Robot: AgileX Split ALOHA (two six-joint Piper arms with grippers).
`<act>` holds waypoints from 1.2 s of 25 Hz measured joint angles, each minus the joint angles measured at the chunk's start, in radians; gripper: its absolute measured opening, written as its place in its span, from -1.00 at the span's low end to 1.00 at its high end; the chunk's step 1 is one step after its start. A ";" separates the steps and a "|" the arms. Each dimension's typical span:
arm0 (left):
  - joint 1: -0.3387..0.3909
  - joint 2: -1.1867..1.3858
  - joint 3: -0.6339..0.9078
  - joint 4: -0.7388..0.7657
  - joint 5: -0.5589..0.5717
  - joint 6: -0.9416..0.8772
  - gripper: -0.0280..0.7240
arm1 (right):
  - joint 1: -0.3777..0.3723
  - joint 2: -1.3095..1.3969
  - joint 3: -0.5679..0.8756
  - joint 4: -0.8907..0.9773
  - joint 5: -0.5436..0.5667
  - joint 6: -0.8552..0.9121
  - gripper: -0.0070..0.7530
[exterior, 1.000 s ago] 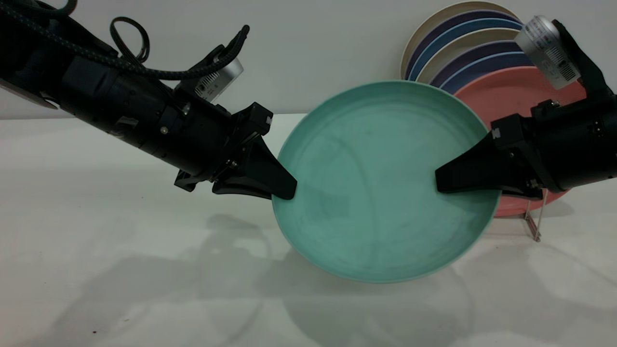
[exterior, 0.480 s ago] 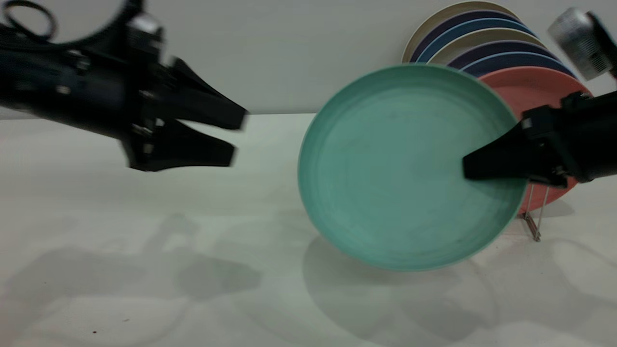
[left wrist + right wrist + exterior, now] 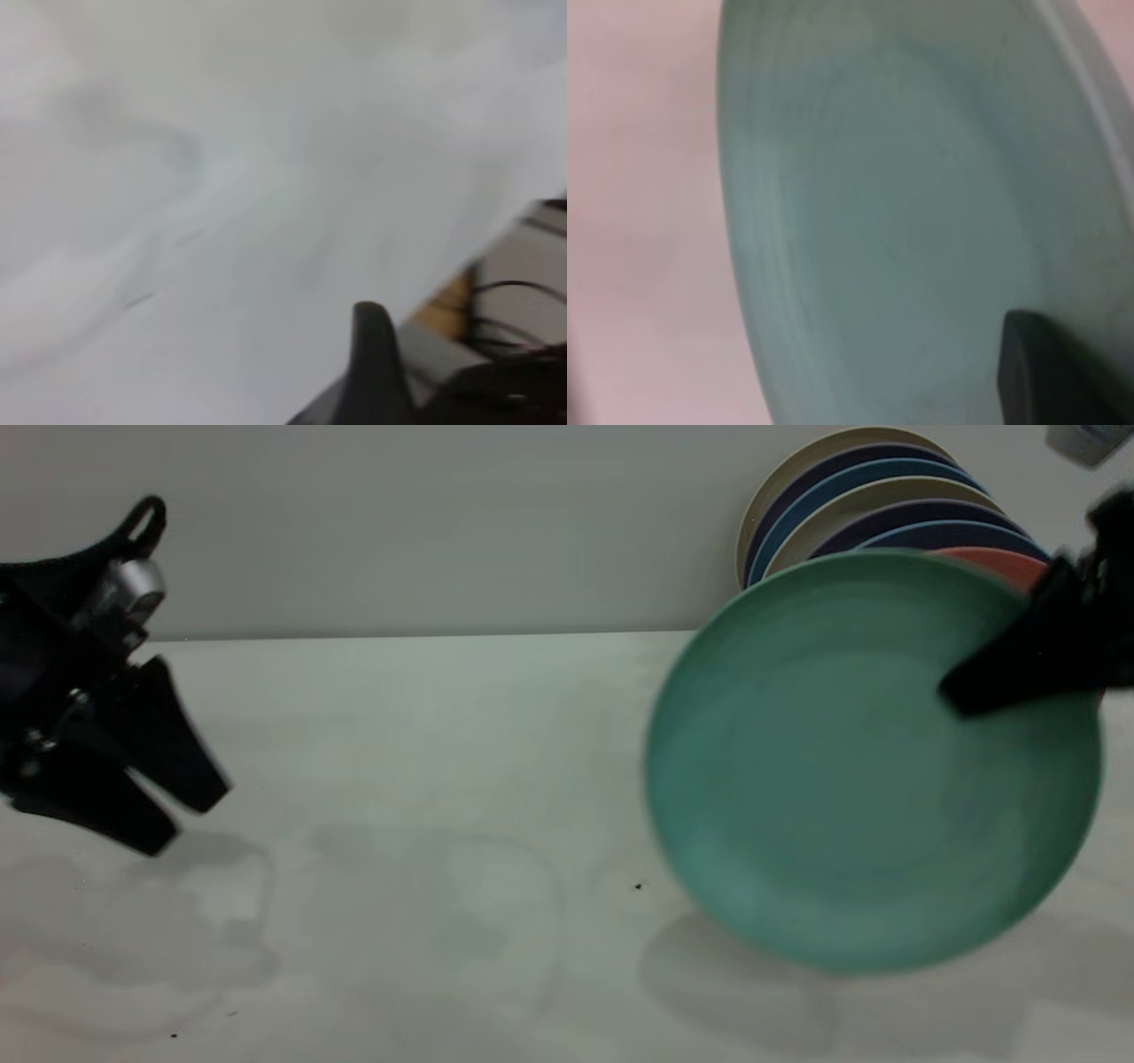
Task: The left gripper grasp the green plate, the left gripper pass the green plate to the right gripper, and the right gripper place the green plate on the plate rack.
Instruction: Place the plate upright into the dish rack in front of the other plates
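The green plate (image 3: 873, 762) hangs upright above the table at the right, in front of the stacked plates. My right gripper (image 3: 952, 691) is shut on the green plate's right rim, one black finger lying across its face. In the right wrist view the plate (image 3: 904, 212) fills the picture, with one finger (image 3: 1036, 372) on it. My left gripper (image 3: 190, 819) is open and empty at the far left, low over the table, fingers pointing down to the right. One of its fingers (image 3: 376, 363) shows in the left wrist view. The plate rack is hidden behind the green plate.
Several blue, cream and purple plates (image 3: 850, 505) stand on edge at the back right, with a salmon-pink plate (image 3: 1005, 562) peeking over the green plate's rim. A white table (image 3: 443, 779) lies between the arms. A grey wall (image 3: 443, 514) stands behind.
My left gripper let go of the green plate, opened and pulled away to the far left. My right gripper carried the plate to the right, in front of the stacked plates.
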 joint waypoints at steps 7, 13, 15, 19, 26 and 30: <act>0.000 0.000 -0.074 0.168 -0.030 -0.160 0.39 | 0.092 -0.037 -0.230 -0.489 0.005 0.252 -0.75; 0.000 0.000 -0.074 0.174 -0.040 -0.160 0.39 | 0.105 -0.037 -0.353 -0.737 -0.012 0.420 -0.75; 0.000 0.000 -0.074 0.176 -0.044 -0.160 0.39 | 0.105 -0.037 -0.365 -0.797 -0.040 0.447 -0.75; 0.000 0.000 -0.074 0.177 -0.063 -0.160 0.39 | 0.105 -0.037 -0.367 -0.868 -0.093 0.500 -0.75; 0.000 0.000 -0.074 0.178 -0.073 -0.160 0.39 | 0.105 0.004 -0.368 -0.881 -0.133 0.514 -0.75; 0.000 0.000 -0.074 0.179 -0.076 -0.160 0.39 | 0.105 0.040 -0.368 -0.870 -0.132 0.514 -0.75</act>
